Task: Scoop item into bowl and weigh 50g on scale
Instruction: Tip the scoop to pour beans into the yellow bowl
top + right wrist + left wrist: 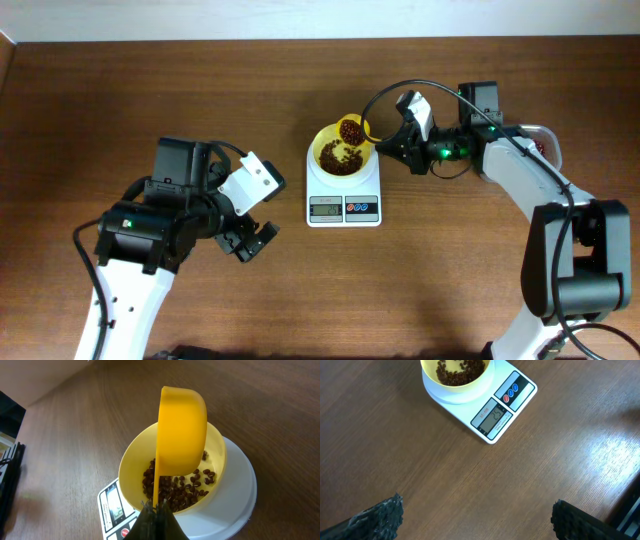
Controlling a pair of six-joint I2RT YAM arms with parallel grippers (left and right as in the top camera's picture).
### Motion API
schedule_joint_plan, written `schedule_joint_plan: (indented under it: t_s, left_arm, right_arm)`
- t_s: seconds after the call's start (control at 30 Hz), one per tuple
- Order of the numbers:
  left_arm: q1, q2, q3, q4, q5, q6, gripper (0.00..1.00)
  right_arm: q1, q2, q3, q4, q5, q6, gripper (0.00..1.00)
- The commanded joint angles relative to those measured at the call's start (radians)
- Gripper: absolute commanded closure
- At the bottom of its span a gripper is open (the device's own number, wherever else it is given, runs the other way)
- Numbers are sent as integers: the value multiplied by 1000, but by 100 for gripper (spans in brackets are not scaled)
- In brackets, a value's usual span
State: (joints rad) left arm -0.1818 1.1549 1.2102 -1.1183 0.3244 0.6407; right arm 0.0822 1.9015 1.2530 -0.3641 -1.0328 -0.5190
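Observation:
A pale-yellow bowl (341, 152) holding dark red-brown beans (340, 157) sits on the white scale (343, 196); they also show in the left wrist view as bowl (457, 377), beans (460, 371) and scale (502, 412), and in the right wrist view as bowl (134, 467), beans (185, 487) and scale (235, 505). My right gripper (388, 146) (156, 506) is shut on the handle of a yellow scoop (352, 130) (182, 430), tilted on its side over the bowl with beans in it. My left gripper (255, 243) (477, 515) is open and empty, left of the scale.
A clear tub with beans (541, 146) lies mostly hidden behind the right arm at the far right. Bare wooden table (430, 270) surrounds the scale.

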Motion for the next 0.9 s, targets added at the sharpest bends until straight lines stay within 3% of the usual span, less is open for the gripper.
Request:
schedule_joint_plan:
  t_s: [0.0,0.87]
  left_arm:
    - [8,3,18,-2,0,19,1]
    - [8,3,18,-2,0,19,1]
  right_arm:
    - [10,19,-5,10,-25,3,96]
    - [9,21,-5,19,-56,3,96]
